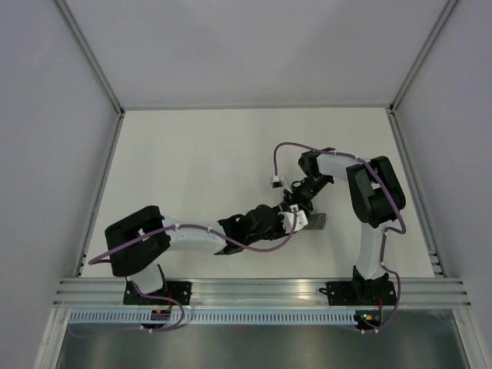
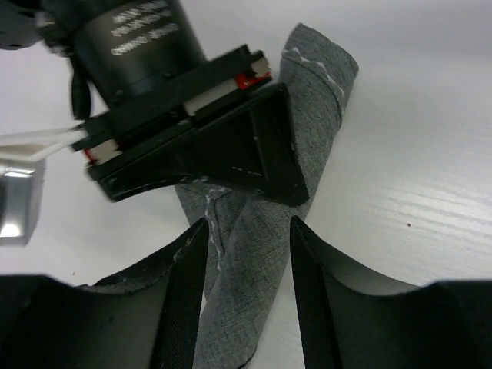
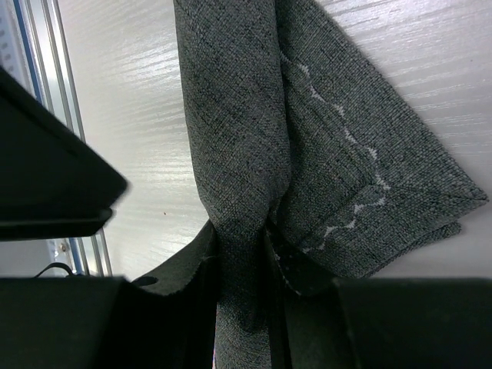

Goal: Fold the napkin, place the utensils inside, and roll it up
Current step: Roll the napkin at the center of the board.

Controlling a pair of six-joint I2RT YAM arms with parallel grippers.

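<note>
Right wrist view: right pincer pinching the rolled grey napkin over the white surface; left pincer is open and empty above it.

Left arm: a white tube with fat black joints.
Right arm: the same, a white tube with big black joints.
Cables: thin purple wires that run along both arms, with small white plugs.
Bases: black blocks, each with a tiny light below (green on the right one, reddish on the left one).
Left gripper: two flat black fingers with pale, worn edges.
Right gripper: black, with thick dull fingers.
Right wrist motor: round and black, with small white print (too blurry to read), red bits and a white strip under it.
</note>
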